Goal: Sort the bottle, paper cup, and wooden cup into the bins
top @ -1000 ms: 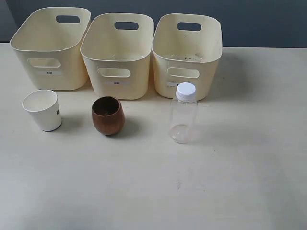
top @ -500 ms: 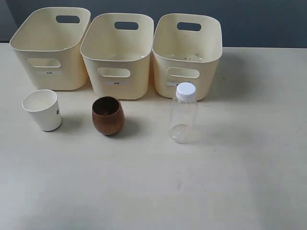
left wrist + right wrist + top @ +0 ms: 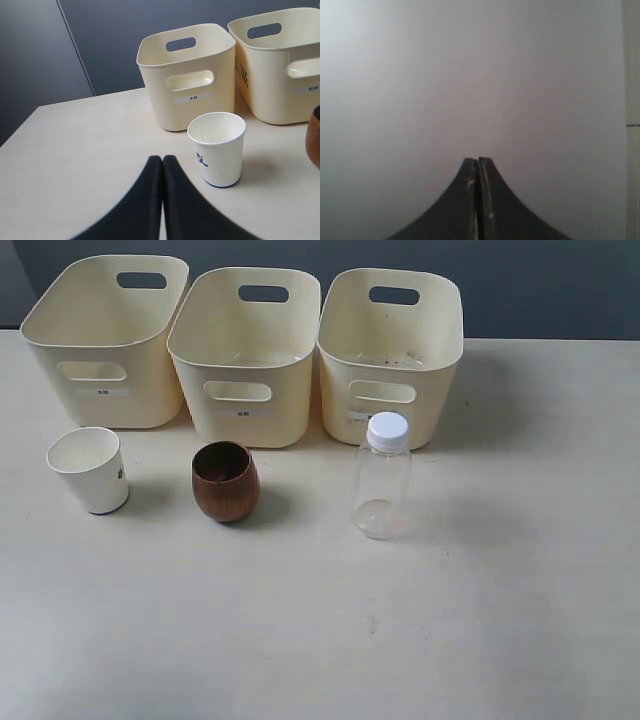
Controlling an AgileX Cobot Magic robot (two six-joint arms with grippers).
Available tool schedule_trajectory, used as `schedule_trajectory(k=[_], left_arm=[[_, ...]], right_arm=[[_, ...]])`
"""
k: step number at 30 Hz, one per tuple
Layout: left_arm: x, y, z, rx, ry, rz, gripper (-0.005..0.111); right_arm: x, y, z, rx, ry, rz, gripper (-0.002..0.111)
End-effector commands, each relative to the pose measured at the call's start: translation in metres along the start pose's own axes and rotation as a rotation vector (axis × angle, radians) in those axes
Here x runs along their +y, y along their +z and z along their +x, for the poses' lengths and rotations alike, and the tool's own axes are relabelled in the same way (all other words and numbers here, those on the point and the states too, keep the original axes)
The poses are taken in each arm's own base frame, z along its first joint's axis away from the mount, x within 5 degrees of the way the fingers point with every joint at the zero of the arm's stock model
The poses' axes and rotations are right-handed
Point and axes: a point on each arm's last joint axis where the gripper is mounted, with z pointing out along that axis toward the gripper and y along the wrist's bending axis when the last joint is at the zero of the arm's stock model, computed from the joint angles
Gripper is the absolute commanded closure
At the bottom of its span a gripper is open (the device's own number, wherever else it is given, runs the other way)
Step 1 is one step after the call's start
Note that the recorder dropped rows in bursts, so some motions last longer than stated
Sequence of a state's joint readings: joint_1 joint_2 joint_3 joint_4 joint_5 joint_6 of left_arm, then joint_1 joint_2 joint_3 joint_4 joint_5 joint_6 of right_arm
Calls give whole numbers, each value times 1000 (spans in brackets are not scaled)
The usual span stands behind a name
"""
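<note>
Three cream bins stand in a row at the back: left bin (image 3: 70, 325), middle bin (image 3: 215, 335), right bin (image 3: 345, 335). In front of them stand the white paper cup (image 3: 92, 472), the brown wooden cup (image 3: 226, 483) and the clear bottle (image 3: 383, 485) with its white cap, all upright. Neither gripper shows in the exterior view. My left gripper (image 3: 162, 159) is shut and empty, a short way from the paper cup (image 3: 218, 149), with the left bin (image 3: 190, 82) behind it. My right gripper (image 3: 478, 160) is shut and empty, facing a blank grey surface.
The pale table (image 3: 400, 630) stretches in front of and to the right of the objects. A dark wall (image 3: 540, 280) rises behind the bins. In the left wrist view a sliver of the wooden cup (image 3: 314, 137) and a second bin (image 3: 280, 65) show.
</note>
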State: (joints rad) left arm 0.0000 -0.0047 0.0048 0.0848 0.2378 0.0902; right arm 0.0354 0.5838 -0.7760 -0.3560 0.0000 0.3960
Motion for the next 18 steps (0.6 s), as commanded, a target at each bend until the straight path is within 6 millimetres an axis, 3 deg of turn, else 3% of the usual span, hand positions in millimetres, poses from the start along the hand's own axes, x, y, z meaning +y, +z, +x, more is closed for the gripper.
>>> schedule_trajectory(k=[1,6,10,13,18], left_arm=[[0,0,-2,-6,-5,5,107],[0,0,-2,-6,-5,5,107],[0,0,-2,-6,-5,5,107],[0,0,-2,-6,-5,5,107],[0,0,-2,-6,-5,5,107]], right_arm=[[29,51,26,234,-82,-162,109],[93,111,76,601,-327,-367,109],[125,138,115,826,-411,-410,109],[139,144,133,983,-437,-513,109],[156,149,134,1054,-362,-640,109]])
